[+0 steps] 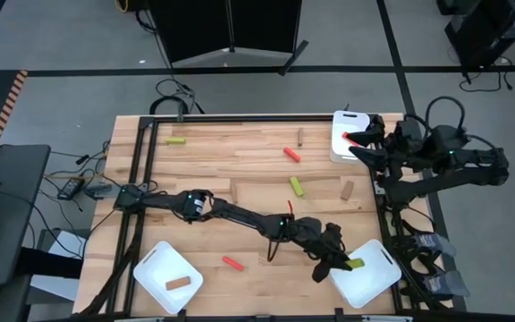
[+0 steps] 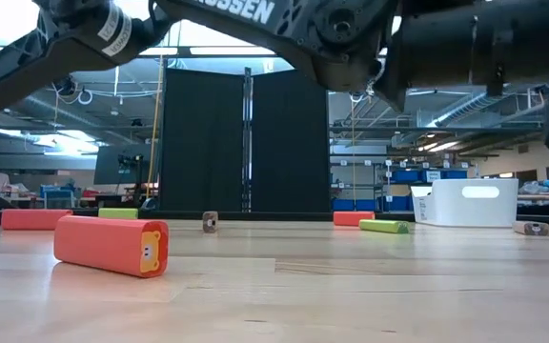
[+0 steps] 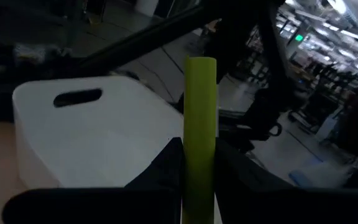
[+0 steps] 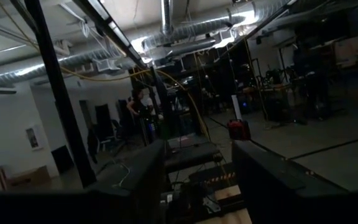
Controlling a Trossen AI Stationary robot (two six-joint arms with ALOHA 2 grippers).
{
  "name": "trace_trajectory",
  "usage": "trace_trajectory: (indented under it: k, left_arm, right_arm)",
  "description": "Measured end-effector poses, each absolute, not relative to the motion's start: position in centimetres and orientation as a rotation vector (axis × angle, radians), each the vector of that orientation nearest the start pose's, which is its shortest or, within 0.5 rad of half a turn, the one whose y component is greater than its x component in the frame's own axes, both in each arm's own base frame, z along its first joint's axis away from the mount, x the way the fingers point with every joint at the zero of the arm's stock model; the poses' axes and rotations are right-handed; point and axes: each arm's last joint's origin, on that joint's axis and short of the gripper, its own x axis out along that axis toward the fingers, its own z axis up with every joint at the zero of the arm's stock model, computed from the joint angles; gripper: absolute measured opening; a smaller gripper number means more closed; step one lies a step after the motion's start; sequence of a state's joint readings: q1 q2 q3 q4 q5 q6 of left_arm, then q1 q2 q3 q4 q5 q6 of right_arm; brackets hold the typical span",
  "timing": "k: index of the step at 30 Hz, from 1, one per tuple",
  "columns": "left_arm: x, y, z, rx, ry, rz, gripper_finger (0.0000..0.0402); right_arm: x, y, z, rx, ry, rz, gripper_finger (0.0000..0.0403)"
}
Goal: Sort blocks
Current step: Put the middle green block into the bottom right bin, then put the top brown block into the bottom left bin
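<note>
My left gripper (image 1: 345,262) reaches across to the near-right white tray (image 1: 378,279) and is shut on a yellow-green block (image 3: 200,106). That block shows at the tray's edge in the high view (image 1: 355,263). My right gripper (image 1: 361,143) is open over the far-right white tray (image 1: 338,148), beside a red block (image 1: 350,139) that it does not hold. Loose blocks lie flat on the table: yellow-green (image 1: 177,140), brown (image 1: 299,137), red (image 1: 291,155), yellow-green (image 1: 297,186), brown (image 1: 347,189) and red (image 1: 232,263). My left gripper pinches the yellow-green block between its two fingers (image 3: 166,171), on the block's rear part (image 3: 199,171). The block lies along the fingers and sticks out past their tips. The fingers come slanting from the table's left. The block is lifted clear, over the near-right tray's edge.
A third white tray (image 1: 155,268) at the near left holds a brown block (image 1: 178,283). The left arm (image 1: 240,215) stretches across the table's middle. A black frame (image 1: 146,152) runs along the table's left and far sides. Free wood lies between the scattered blocks.
</note>
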State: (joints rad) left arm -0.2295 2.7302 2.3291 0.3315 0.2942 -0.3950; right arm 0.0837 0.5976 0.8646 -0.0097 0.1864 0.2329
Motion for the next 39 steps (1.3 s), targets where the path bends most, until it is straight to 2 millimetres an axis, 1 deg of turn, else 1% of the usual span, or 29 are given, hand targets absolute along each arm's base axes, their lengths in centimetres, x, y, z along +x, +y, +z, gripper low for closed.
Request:
trace_trajectory:
  k: [5,12,16,20,26,27,28,30,32,34,36,38,39]
  left_arm:
    - [59.0,-14.7,15.8,-0.340,0.169,-0.494,0.0064]
    - [58.9,-15.1,15.7,-0.345,0.172,-0.470,0.0069]
    - [58.6,-16.2,15.4,-0.366,0.213,-0.460,0.0096]
    - [58.3,-17.2,15.0,-0.333,0.238,-0.456,0.0099]
    - [58.5,-16.6,15.2,-0.329,0.212,-0.442,0.0103]
    - [58.6,-16.2,15.4,-0.331,0.201,-0.439,0.0106]
    - [58.7,-15.9,15.7,-0.336,0.190,-0.441,0.0109]
    - [58.9,-14.5,16.9,-0.345,0.174,-0.451,0.0115]
    - [59.0,-12.8,19.0,-0.342,0.142,-0.490,0.0118]
    - [58.8,-11.3,21.8,-0.336,0.083,-0.478,0.0117]
    - [58.3,-11.2,24.1,-0.298,0.049,-0.443,0.0108]
    - [57.8,-11.5,25.4,-0.232,0.067,-0.377,0.0090]
    - [57.6,-11.6,25.7,-0.202,0.095,-0.349,0.0078]
  right_arm:
    - [11.8,0.4,39.8,0.266,-0.260,-0.075,0.0197]
    - [11.8,0.4,39.8,0.266,-0.261,-0.075,0.0195]
    - [11.8,0.4,39.9,0.266,-0.267,-0.074,0.0195]
    - [11.8,0.4,39.9,0.266,-0.269,-0.074,0.0195]
    - [11.8,0.4,40.0,0.267,-0.272,-0.074,0.0195]
    - [11.8,0.4,40.0,0.267,-0.272,-0.074,0.0195]
    - [11.8,0.4,39.9,0.267,-0.271,-0.074,0.0195]
    - [12.0,0.5,39.8,0.265,-0.256,-0.076,0.0195]
    - [12.2,0.5,39.5,0.261,-0.228,-0.079,0.0195]
    - [12.5,0.5,39.2,0.258,-0.193,-0.084,0.0195]
    - [12.9,0.5,38.9,0.260,-0.161,-0.090,0.0195]
    - [13.3,0.5,38.6,0.260,-0.140,-0.093,0.0195]
    - [13.4,0.6,38.5,0.258,-0.128,-0.094,0.0195]
